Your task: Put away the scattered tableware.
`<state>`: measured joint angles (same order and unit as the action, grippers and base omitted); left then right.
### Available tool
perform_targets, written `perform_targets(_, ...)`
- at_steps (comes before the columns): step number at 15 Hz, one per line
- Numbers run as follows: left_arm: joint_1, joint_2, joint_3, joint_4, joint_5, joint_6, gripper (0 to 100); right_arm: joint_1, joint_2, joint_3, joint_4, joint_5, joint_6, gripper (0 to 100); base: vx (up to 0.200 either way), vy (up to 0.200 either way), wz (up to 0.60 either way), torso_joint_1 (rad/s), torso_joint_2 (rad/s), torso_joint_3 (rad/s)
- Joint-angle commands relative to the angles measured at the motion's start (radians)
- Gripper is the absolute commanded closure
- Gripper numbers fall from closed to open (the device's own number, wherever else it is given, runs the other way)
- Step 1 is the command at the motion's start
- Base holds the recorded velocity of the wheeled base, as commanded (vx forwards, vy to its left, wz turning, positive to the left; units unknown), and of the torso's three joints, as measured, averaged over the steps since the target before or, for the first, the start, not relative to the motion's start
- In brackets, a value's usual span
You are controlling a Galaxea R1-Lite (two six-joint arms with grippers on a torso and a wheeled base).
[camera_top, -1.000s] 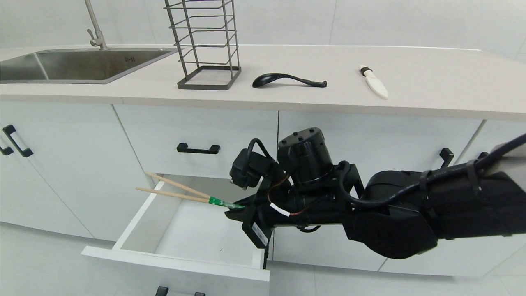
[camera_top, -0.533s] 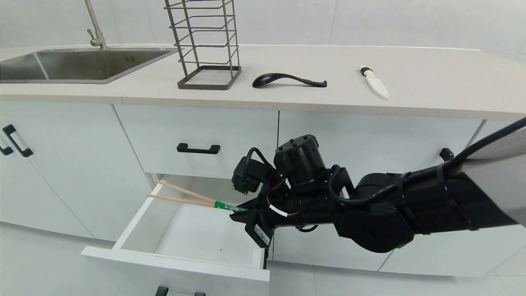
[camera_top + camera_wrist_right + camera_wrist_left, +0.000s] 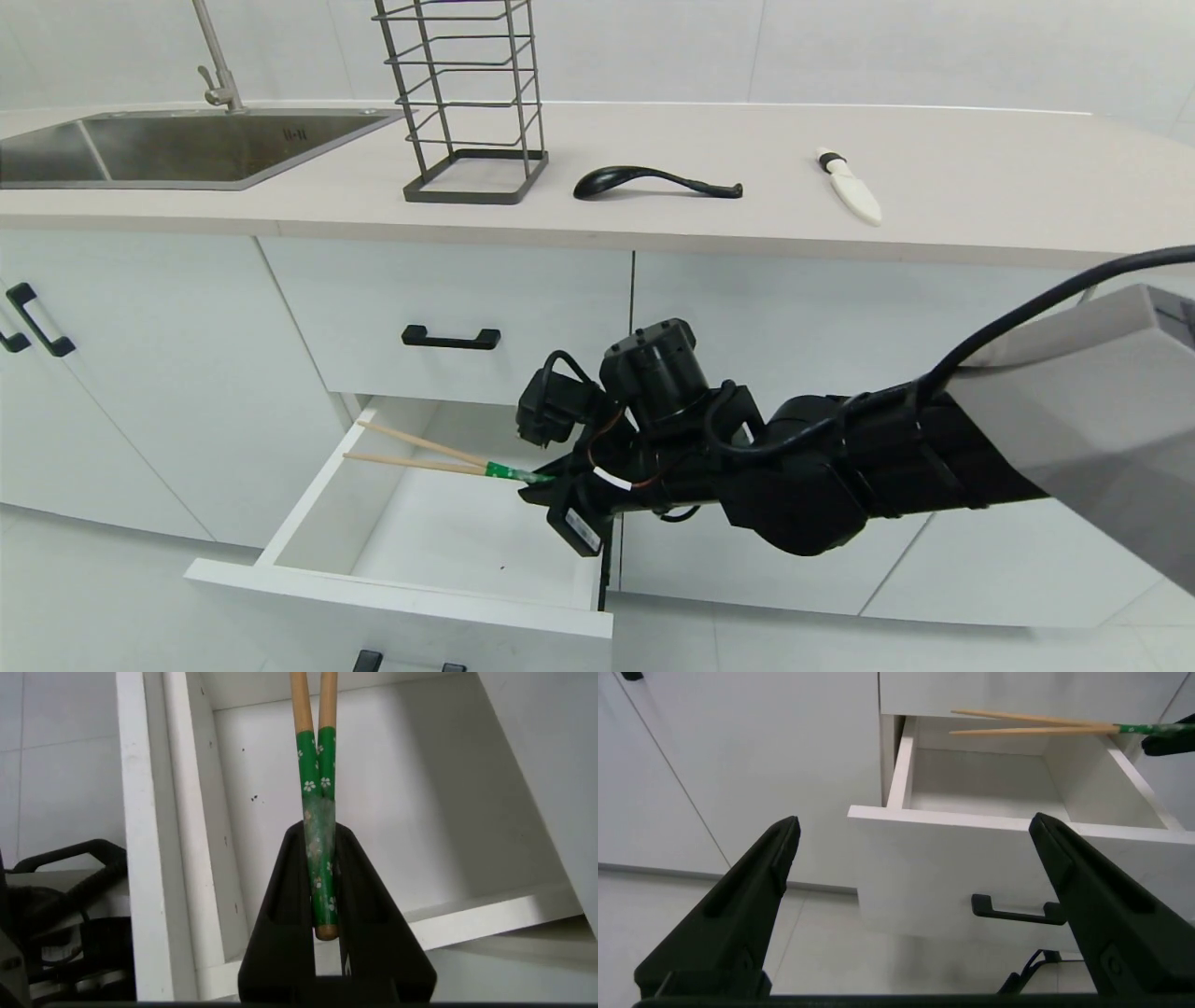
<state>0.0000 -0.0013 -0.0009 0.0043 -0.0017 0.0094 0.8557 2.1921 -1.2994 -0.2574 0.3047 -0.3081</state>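
Observation:
My right gripper (image 3: 546, 479) (image 3: 320, 896) is shut on a pair of wooden chopsticks (image 3: 425, 455) (image 3: 311, 775) (image 3: 1036, 723) with green flowered ends, held nearly level over the open white drawer (image 3: 280, 537) (image 3: 971, 826) (image 3: 154, 859). Their tips point toward the drawer's left wall. A black ladle (image 3: 653, 179) and a white knife with a black band (image 3: 850, 187) lie on the counter above. My left gripper (image 3: 915, 905) hangs open, low in front of the drawer's front panel, nothing between its fingers.
A black wire rack (image 3: 467, 103) stands on the counter beside a steel sink (image 3: 187, 145) with a tap. A closed drawer with a black handle (image 3: 451, 338) sits above the open one. Cabinet doors flank both sides.
My right arm has moved lower and further over the drawer, carrying the chopsticks to the right and down; their tips now lie inside the drawer's left wall.

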Motion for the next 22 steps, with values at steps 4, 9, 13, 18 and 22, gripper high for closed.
perform_targets(4, 0.000, 0.001, 0.001, 0.000, 0.000, 0.000, 0, -0.009, 0.087, -0.066, 0.003, -0.001, -0.002, 100, 0.000, 0.000, 0.00, 0.000, 0.00, 0.000)
perform_targets(9, 0.000, 0.001, 0.001, 0.000, 0.000, 0.000, 0, -0.015, 0.159, -0.132, 0.003, -0.007, 0.000, 100, 0.000, 0.000, 0.00, 0.000, 0.00, 0.000)
perform_targets(13, 0.000, 0.001, 0.001, 0.000, 0.000, 0.000, 0, -0.015, 0.198, -0.167, 0.003, -0.012, 0.000, 100, 0.000, 0.000, 0.00, 0.000, 0.00, 0.000)
perform_targets(18, 0.000, 0.001, -0.001, 0.000, 0.000, 0.000, 0, -0.015, 0.258, -0.230, 0.014, -0.039, 0.001, 100, 0.000, 0.000, 0.00, 0.000, 0.00, 0.000)
perform_targets(22, 0.000, 0.001, 0.001, 0.000, 0.000, 0.000, 0, -0.011, 0.294, -0.279, 0.021, -0.064, 0.000, 100, 0.000, 0.000, 0.00, 0.000, 0.00, 0.000)
